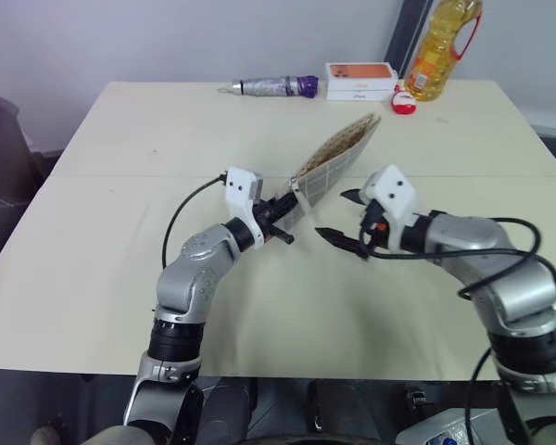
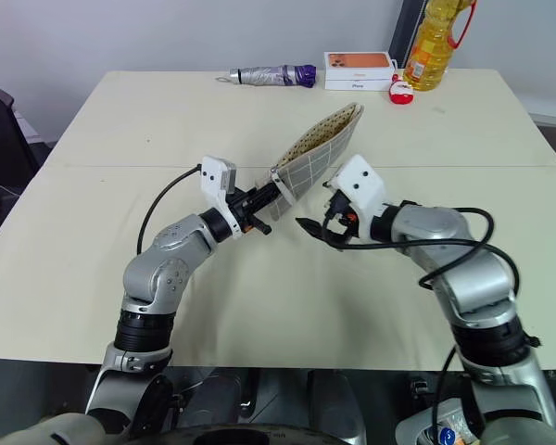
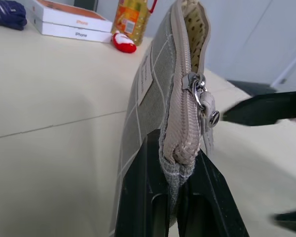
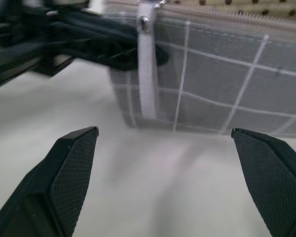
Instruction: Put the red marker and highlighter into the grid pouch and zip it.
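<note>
My left gripper [image 1: 289, 206] is shut on the near end of the grid pouch [image 1: 338, 153] and holds it up off the table, tilted up and away. The pouch's top edge gapes, showing a dotted lining. Its pale zipper pull tab [image 3: 207, 106] hangs close to the left fingers [image 3: 138, 197]. To the right of that end, my right gripper [image 1: 341, 219] stands open, and in the right wrist view the pull tab [image 4: 147, 74] hangs just beyond its fingertips [image 4: 76, 148]. The red marker and the highlighter are out of view.
Along the far edge of the cream table [image 1: 120, 232] lie a folded grey and purple umbrella [image 1: 273, 86], stacked white phone boxes [image 1: 360, 79], a small red-and-white round object [image 1: 403, 102] and a yellow oil bottle [image 1: 437, 46].
</note>
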{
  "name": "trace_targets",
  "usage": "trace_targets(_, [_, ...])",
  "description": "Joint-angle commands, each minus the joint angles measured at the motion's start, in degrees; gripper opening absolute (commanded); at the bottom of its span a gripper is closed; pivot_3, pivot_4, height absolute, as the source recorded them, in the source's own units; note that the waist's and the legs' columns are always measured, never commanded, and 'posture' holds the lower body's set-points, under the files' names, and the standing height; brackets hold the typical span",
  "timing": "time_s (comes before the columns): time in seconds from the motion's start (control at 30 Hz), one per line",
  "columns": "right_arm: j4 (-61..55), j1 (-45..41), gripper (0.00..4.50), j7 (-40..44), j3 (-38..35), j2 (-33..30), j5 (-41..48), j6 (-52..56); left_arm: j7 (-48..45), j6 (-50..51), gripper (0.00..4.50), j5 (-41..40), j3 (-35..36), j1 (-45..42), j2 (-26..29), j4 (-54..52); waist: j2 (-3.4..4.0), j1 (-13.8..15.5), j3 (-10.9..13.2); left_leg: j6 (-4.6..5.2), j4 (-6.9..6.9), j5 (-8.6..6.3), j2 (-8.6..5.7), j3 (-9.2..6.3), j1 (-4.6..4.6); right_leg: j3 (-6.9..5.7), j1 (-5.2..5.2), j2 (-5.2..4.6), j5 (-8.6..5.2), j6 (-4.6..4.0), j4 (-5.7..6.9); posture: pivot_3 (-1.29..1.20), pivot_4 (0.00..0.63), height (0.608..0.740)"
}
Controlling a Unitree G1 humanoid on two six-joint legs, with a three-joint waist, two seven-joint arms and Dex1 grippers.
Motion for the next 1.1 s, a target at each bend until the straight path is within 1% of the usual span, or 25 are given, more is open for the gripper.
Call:
trace_targets(0.03, [-0.35,-1.65,4.48,-3.16,1.55,2.84,-1.10,-0.63,0.34,0.40,0.00,-1.61,-0.14,-0.32,0.50,-3.49,0.00,0.02,0.00,0.00,-0.02,0.00,0.00,0.00,0.00,0.00,0.00,-0.01,0.00,0.00,0.00,0.00,0.150,0.740])
trace_targets(0.13, [1.32,-2.53,4.48,-4.59,2.42,6.21,-0.70,-1.06,0.60,0.81,0.00,-2.09,-0.60,0.29,0.60,-4.37,0.00,-0.02,0.00,0.00,-0.02,0.00,0.00,0.00,0.00,0.01,0.00,0.00,0.00,0.00,-0.01,0.00,0.150,0.740])
trace_targets(0.2, [2.20,-2.99,3.97,-4.88,2.82,7.55,-0.73,-1.41,0.90,1.05,0.00,-2.43,-0.80,0.57,0.60,-4.83,0.00,-0.04,0.00,0.00,-0.01,0.00,0.00,0.00,0.00,0.01,0.00,0.00,0.00,0.00,0.00,0.00,0.150,0.740])
trace_targets(0.27, [2.81,-3.40,3.10,-5.15,3.02,8.32,-0.84,-1.62,1.21,1.22,0.00,-2.67,-1.01,0.80,0.57,-5.24,0.00,-0.03,0.00,0.00,-0.02,0.00,0.00,-0.01,0.00,0.00,-0.01,0.00,0.00,0.00,0.00,0.00,0.150,0.740])
trace_targets(0.43, [3.67,-4.08,0.42,-4.86,3.01,8.46,-0.80,-1.88,1.75,1.13,0.00,-2.70,-1.19,1.00,0.47,-5.64,0.00,-0.05,0.00,0.00,-0.02,0.00,0.00,0.00,0.00,0.01,-0.02,0.01,0.00,0.00,-0.01,0.00,0.150,0.740])
trace_targets(0.47, [3.65,-4.18,0.02,-4.56,2.86,8.03,-0.70,-1.87,1.83,1.02,0.00,-2.63,-1.10,0.98,0.52,-5.60,0.00,-0.05,0.00,0.00,-0.02,0.00,0.00,0.00,0.00,0.01,-0.02,0.01,0.00,0.00,0.00,0.00,0.150,0.740])
trace_targets(0.6, [3.52,-4.23,0.02,-2.92,2.28,4.10,-1.94,-3.05,1.35,-0.07,0.00,-1.40,-1.37,1.44,2.06,-5.06,0.00,-0.01,0.00,0.01,-0.03,0.00,0.00,0.00,0.00,0.01,-0.02,0.00,0.00,0.00,-0.01,0.00,0.150,0.740])
trace_targets(0.7, [5.49,-5.12,0.02,-2.01,0.58,-0.36,-3.74,-5.51,0.03,-2.07,0.00,0.44,-2.01,1.97,5.02,-4.19,0.00,-0.04,0.00,0.01,-0.03,-0.01,-0.01,0.02,0.00,0.01,-0.02,0.00,0.00,0.00,-0.01,0.00,0.150,0.740])
trace_targets(0.77, [9.46,-7.35,0.02,-2.85,-2.03,-3.31,-5.38,-7.85,-1.17,-3.14,0.00,0.85,-1.59,2.53,7.55,-3.68,0.01,-0.27,0.00,0.01,-0.05,0.00,-0.01,0.02,0.00,0.02,-0.04,0.01,0.00,0.00,-0.01,0.00,0.150,0.740])
trace_targets(0.83, [16.64,-11.14,0.02,-5.79,-5.30,-6.30,-7.78,-10.08,-2.94,-4.12,0.00,1.49,-1.46,3.75,10.61,-3.63,0.03,-0.32,0.00,0.00,-0.07,0.00,0.00,0.02,0.01,0.02,-0.05,0.02,0.00,0.00,0.00,0.00,0.150,0.740])
trace_targets(0.97, [26.33,-14.55,0.02,-8.66,-7.98,-9.36,-10.60,-13.69,-4.57,-5.04,0.00,1.23,-1.76,5.78,14.01,-4.30,0.02,-0.08,0.00,0.00,-0.13,0.00,0.00,0.05,0.01,0.05,-0.05,-0.02,0.00,-0.01,-0.06,0.00,0.150,0.740])
trace_targets(1.03, [28.58,-14.98,0.02,-8.63,-8.17,-10.00,-11.24,-14.99,-4.98,-5.28,0.00,1.19,-1.94,6.47,14.88,-4.67,0.02,-0.25,0.00,0.01,-0.17,0.00,0.01,0.06,0.01,0.06,-0.05,-0.02,0.00,-0.02,-0.11,0.00,0.150,0.740])
trace_targets(1.1, [28.45,-14.50,0.02,-7.46,-7.71,-10.17,-10.50,-14.87,-4.98,-5.36,0.00,1.32,-2.14,6.94,15.28,-5.08,0.03,-0.35,0.01,0.01,-0.24,0.00,0.01,0.10,0.01,0.10,-0.09,-0.02,0.00,-0.02,-0.11,0.00,0.150,0.740])
